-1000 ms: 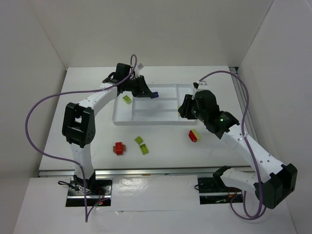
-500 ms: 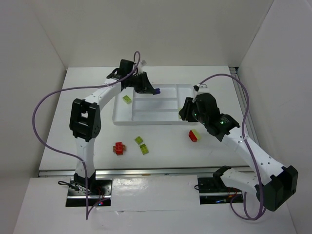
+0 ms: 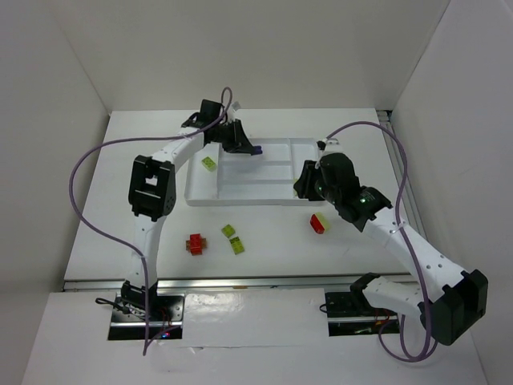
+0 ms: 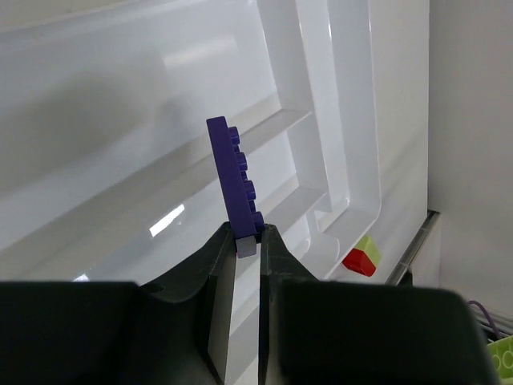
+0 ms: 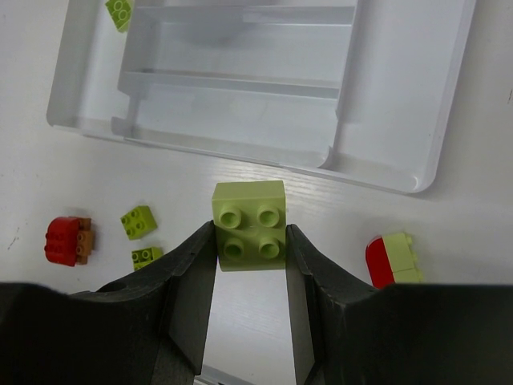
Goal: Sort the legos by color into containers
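White tray (image 3: 256,200) toward tabletop's far edge, one yellow-green lego (image 3: 209,164) in leftmost compartment, left gripper (image 4: 245,241) pinching purple lego (image 4: 235,178) over tray, right gripper (image 5: 250,241) clamping lime brick (image 5: 249,212) just outside near rim

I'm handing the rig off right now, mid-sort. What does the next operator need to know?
The left gripper is shut on a purple brick, held over the tray, not released.
The right gripper is shut on a big green brick, by the tray's near edge.
Done: one small green brick lies in the tray's left-end compartment.
Left: place both held bricks, then the red brick, two loose green bricks and red-and-green piece on the table.
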Available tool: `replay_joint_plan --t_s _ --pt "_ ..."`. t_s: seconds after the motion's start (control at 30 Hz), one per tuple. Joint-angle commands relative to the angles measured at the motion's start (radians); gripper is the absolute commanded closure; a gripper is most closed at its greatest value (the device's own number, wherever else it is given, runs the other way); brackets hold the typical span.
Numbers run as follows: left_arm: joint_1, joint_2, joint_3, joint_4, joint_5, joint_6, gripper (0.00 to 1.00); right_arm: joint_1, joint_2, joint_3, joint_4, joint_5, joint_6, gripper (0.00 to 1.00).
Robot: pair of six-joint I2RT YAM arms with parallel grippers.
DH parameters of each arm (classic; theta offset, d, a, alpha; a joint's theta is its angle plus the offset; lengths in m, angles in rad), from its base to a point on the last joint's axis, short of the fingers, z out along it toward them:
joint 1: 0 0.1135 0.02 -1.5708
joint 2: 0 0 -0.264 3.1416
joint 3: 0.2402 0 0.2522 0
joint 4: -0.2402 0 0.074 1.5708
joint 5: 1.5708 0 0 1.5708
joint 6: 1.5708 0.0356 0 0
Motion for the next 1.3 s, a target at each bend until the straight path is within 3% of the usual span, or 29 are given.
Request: replay_joint_plan --t_s 0.0,0.07,0.1,0.23,0.37,0.5,0.67,0.7,0.9,1.23,1.27 --pt "0.022 0.030 0.073 0.014 0.054 -0.028 1.00 0.008 0.012 0.017 0.040 0.013 -0.004 0.82" --pt "0.022 0.066 0.101 0.005 0.043 -0.037 0.96 0.008 0.012 0.017 0.040 0.013 -0.004 0.82" --pt "0.031 0.078 0.135 -0.021 0.043 -0.037 0.69 0.008 0.012 0.017 0.040 0.013 -0.004 0.82" --pt "0.040 0.099 0.156 -0.044 0.052 -0.037 0.28 0.008 0.021 0.017 0.040 0.013 -0.004 0.82" --pt "0.040 0.021 0.107 -0.044 0.032 -0.028 0.25 0.008 0.030 0.026 0.051 -0.007 -0.004 0.82" --pt "0.040 -0.153 0.032 -0.102 -0.049 -0.010 0.25 0.008 0.085 0.044 0.123 -0.073 -0.004 0.82" --pt "0.063 -0.557 -0.177 -0.184 -0.400 -0.010 0.26 0.063 0.280 0.118 0.299 -0.191 -0.004 0.82" --pt "0.074 -0.612 -0.216 -0.193 -0.469 -0.010 0.26 0.080 0.321 0.170 0.314 -0.191 -0.017 0.82" --pt "0.207 -0.873 -0.405 -0.254 -0.560 -0.054 0.26 0.188 0.646 0.432 0.388 -0.259 -0.061 0.82" --pt "0.252 -1.048 -0.662 -0.286 -0.606 -0.112 0.29 0.219 1.084 0.867 0.316 -0.285 -0.092 0.82" --pt "0.252 -1.059 -0.679 -0.286 -0.606 -0.112 0.29 0.219 1.110 0.900 0.307 -0.285 -0.092 0.79"
